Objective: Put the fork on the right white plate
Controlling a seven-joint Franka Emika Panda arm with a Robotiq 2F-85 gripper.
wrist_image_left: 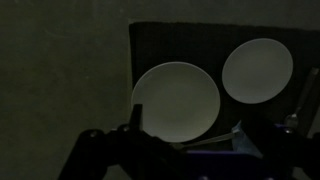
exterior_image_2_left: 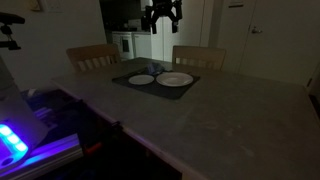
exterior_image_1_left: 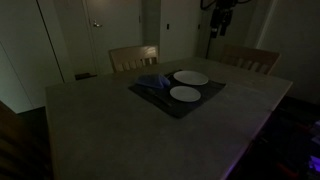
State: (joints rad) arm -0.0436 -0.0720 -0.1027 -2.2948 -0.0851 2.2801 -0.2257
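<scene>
The room is dim. A dark placemat [exterior_image_1_left: 186,110] lies toward the far side of a pale table [exterior_image_1_left: 110,135]. Two white plates sit on the mat, well apart from its near edge: one plate [exterior_image_1_left: 185,94] is closer to me and the other plate [exterior_image_1_left: 191,77] is just behind it, and they do not touch. At the mat's edge beside the plates lies a bluish crumpled thing [exterior_image_1_left: 150,83]. I can just pick out the fork in this light; it is next to that bluish thing.

The gripper [exterior_image_2_left: 163,16] hangs high above the mat, well clear of the plates. Its fingers [wrist_image_left: 134,122] are spread wide, with nothing seen between them. Two wooden chairs [exterior_image_2_left: 93,57] stand behind the mat, at the table's far edge.
</scene>
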